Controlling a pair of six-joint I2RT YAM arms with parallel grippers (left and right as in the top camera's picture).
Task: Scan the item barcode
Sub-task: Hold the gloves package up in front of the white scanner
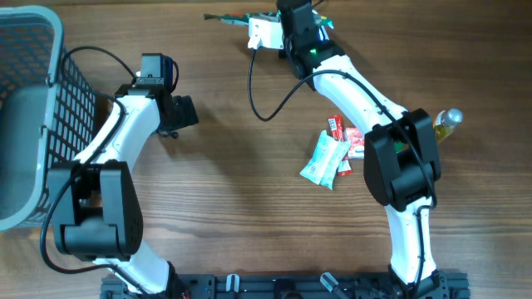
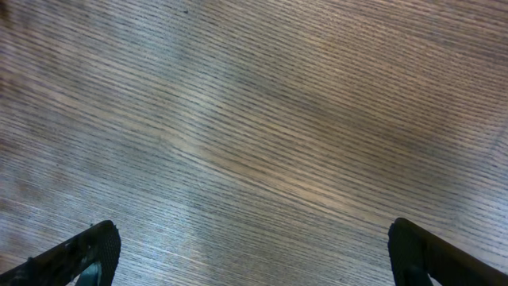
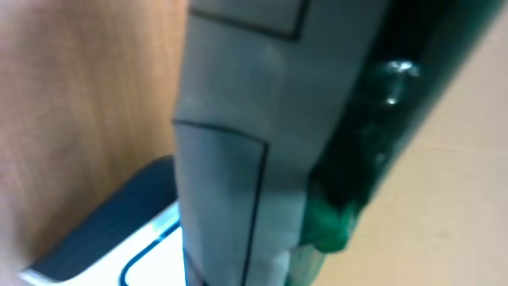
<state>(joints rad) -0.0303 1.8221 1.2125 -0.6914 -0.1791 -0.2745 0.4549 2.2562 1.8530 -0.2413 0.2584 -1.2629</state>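
Note:
My right gripper point(image 1: 288, 31) is stretched to the table's far edge and shut on a green and grey packet; my arm's own black cable point(image 1: 259, 100) loops back over the table. The packet's grey and green surface fills much of the right wrist view and hides my fingers. The packet is held up in my right gripper, seen blurred as a green item point(image 3: 327, 224). No barcode can be made out. My left gripper point(image 1: 184, 112) point(image 2: 254, 246) hangs open over bare wood with nothing between its fingers.
A grey mesh basket point(image 1: 33, 124) stands at the left edge beside my left arm. A pile of mint-green and red packets point(image 1: 331, 154) lies right of centre. A bottle with yellow contents point(image 1: 447, 123) lies past my right arm.

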